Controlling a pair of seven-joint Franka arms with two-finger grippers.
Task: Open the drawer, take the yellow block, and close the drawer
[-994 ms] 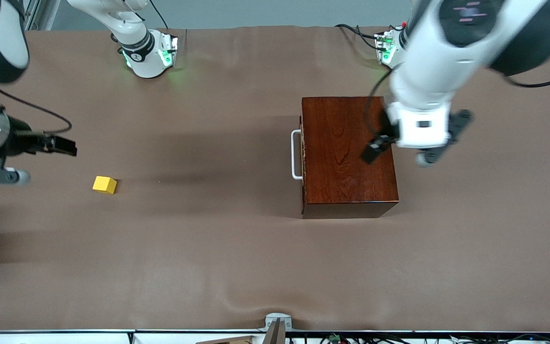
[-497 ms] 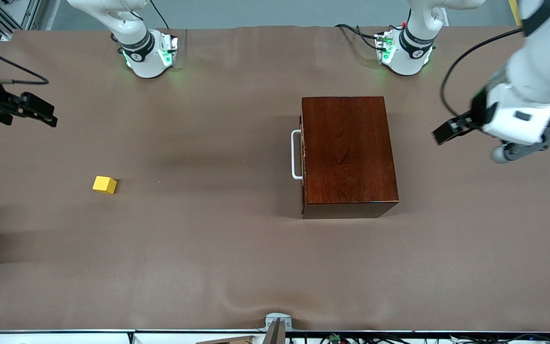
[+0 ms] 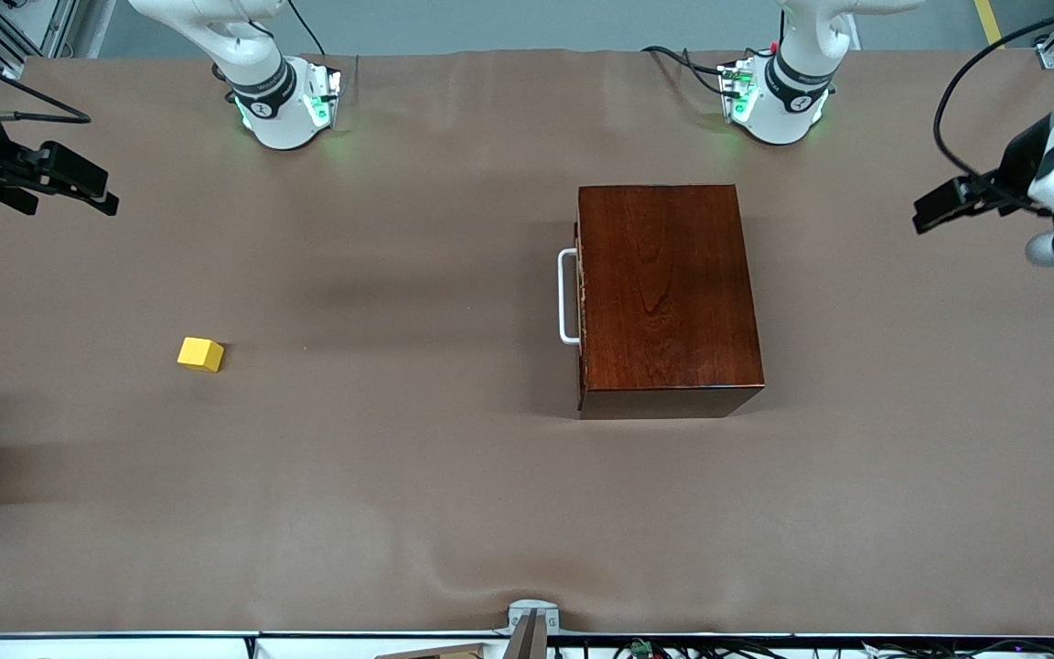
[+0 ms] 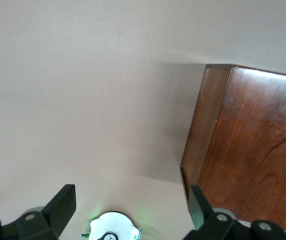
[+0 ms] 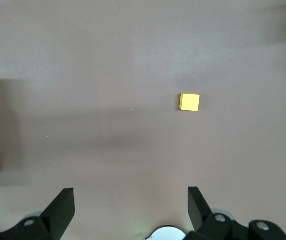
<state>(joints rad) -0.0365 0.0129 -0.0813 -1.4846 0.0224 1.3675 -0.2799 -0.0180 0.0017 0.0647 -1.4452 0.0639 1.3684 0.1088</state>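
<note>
The dark reddish-brown wooden box [image 3: 664, 297] stands on the brown table cover [image 3: 399, 476], toward the left arm's end of the table. Its long axis runs from the robots' bases toward the front camera. The drawer [image 3: 580, 297] is pushed fully in, so only a thin pale edge of it shows along the box's side. That side faces the right arm's end of the table. The white U-shaped handle [image 3: 566, 297] lies on this side, with its bar parallel to the long axis of the box, and it sticks out toward the right arm's end.

The yellow block [image 3: 200, 353] lies on the table cover, outside the box and well apart from it, toward the right arm's end. It is a little nearer to the front camera than the middle of the handle. In the front view it sits slightly turned, so its edges are not in line with the edges of the box.

The left gripper [image 3: 934, 205] hangs over the left arm's end of the table, well apart from the box, and its jaws stand apart with nothing between them. The right gripper [image 3: 79, 184] hangs over the right arm's end of the table, apart from the block. Its jaws also stand wide apart and hold nothing
</note>
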